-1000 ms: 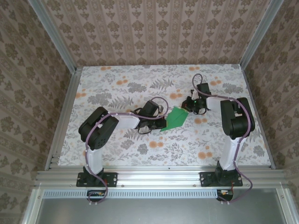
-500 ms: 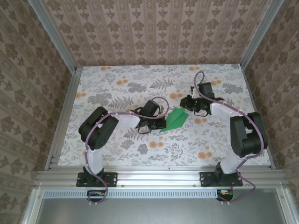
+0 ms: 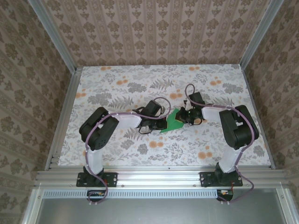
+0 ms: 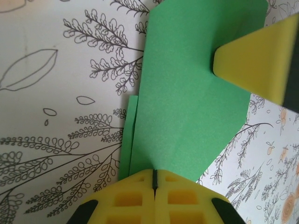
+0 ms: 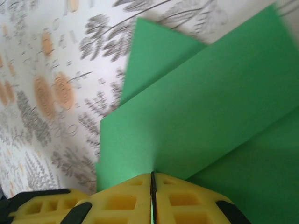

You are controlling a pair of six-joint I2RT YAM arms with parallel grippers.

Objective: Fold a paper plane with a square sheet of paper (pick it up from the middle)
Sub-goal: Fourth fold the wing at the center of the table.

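Left fingers pinch the green paper (image 4: pixel 187 116) and right fingers press on top of it.

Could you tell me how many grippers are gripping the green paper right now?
1. The left gripper is shut on the paper's left end; the right gripper only presses on top of it, toward the right.

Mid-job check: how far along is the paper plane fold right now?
Done: the green paper is already folded into overlapping layers, not a flat square. In hand: the left end effector is shut on one end of it; the right end effector is nearly shut, its tip on the top layer. Left: it is not yet a slim pointed dart, so more folds remain.
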